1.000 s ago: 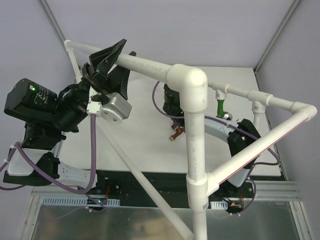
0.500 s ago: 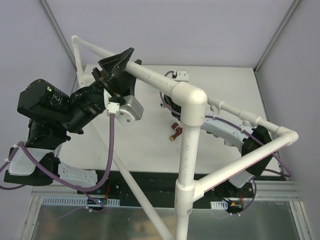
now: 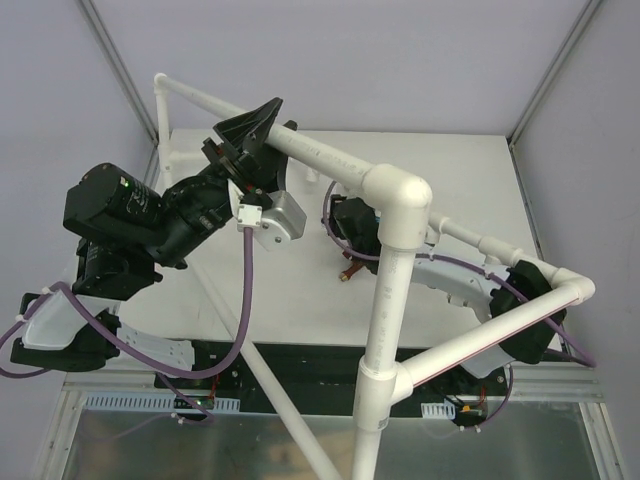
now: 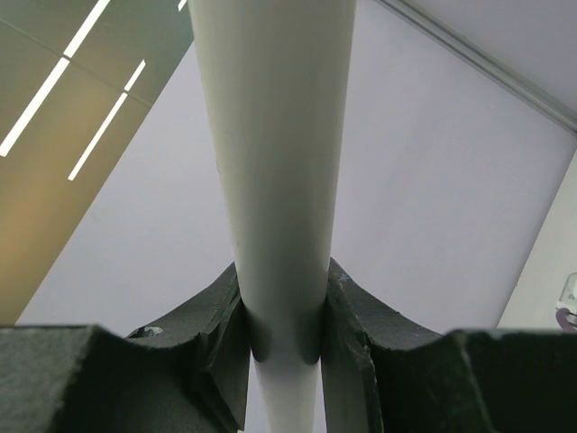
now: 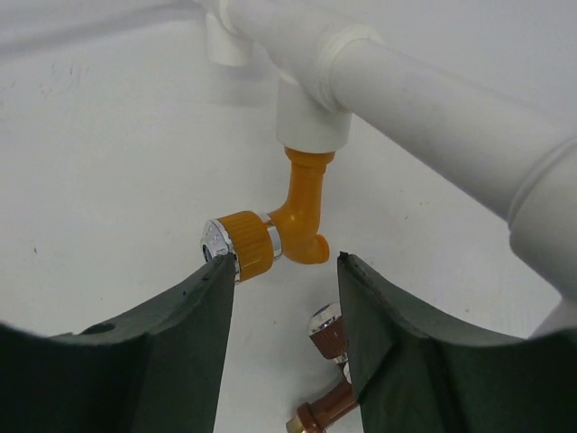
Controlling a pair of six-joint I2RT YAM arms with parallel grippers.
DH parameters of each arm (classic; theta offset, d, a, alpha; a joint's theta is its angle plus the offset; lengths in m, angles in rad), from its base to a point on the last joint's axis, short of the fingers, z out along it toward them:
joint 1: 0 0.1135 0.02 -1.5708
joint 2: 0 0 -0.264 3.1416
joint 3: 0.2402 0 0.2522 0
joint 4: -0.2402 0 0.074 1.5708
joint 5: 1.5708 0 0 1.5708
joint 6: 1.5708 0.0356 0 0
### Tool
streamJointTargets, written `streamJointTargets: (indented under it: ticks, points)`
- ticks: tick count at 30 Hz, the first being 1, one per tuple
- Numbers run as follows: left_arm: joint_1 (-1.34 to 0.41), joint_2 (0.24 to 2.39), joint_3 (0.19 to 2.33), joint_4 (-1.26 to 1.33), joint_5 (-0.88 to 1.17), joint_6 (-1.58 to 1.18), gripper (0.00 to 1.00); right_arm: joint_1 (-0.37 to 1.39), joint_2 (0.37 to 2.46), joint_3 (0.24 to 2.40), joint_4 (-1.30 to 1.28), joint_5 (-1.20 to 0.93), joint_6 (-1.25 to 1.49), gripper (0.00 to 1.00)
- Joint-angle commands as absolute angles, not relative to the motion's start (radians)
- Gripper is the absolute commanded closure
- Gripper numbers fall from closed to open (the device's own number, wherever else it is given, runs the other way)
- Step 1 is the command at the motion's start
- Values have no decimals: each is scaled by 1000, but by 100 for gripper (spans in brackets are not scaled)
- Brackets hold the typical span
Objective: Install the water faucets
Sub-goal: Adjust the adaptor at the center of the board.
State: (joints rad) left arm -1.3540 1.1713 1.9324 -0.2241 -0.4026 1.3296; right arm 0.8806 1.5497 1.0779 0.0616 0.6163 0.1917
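The white pipe frame [image 3: 400, 200] is lifted and tilted above the table. My left gripper [image 3: 262, 128] is shut on its upper bar, and the pipe [image 4: 270, 135] fills the left wrist view, clamped between both fingers. An orange faucet [image 5: 302, 203] hangs by its stem from a white tee socket [image 5: 311, 126] on the frame. My right gripper [image 5: 279, 263] stands open just below it. The left fingertip [image 5: 215, 271] is at the faucet's silver-capped knob and the right one is clear of the spout. A brown faucet [image 5: 329, 379] [image 3: 348, 267] lies loose on the table.
The white table [image 3: 470, 190] is boxed in by grey walls with metal corner posts. A leg of the frame [image 3: 380, 400] comes down over the near edge, and a thin white pipe [image 3: 270, 370] runs diagonally. The right arm [image 3: 470, 285] lies under the frame's right side.
The left arm has swung the held frame, shifting its big elbow joint and lowering the right corner. The green faucet that showed a second ago is hidden. The right gripper has opened slightly.
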Motion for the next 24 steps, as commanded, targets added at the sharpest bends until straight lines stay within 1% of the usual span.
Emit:
streamJointTargets:
  ticks: [1, 4, 9, 11, 16, 24]
  points:
    - [-1350, 1088, 1997, 94, -434, 1408, 100, 923, 1490, 953, 164, 679, 120, 44]
    - [-1350, 1092, 1991, 95, -443, 1405, 100, 969, 1457, 858, 262, 698, 77, 42]
    - [-1350, 1080, 1967, 106, -453, 1396, 100, 1060, 1370, 756, 327, 666, 6, 41]
    - [-1350, 1077, 1954, 112, -457, 1394, 100, 1110, 1329, 707, 366, 654, -67, 39]
    - [-1350, 1078, 1931, 129, -459, 1394, 100, 1228, 1244, 626, 428, 681, -182, 36]
    - [-1350, 1074, 1930, 140, -462, 1391, 100, 1371, 1056, 537, 327, 784, -65, 34]
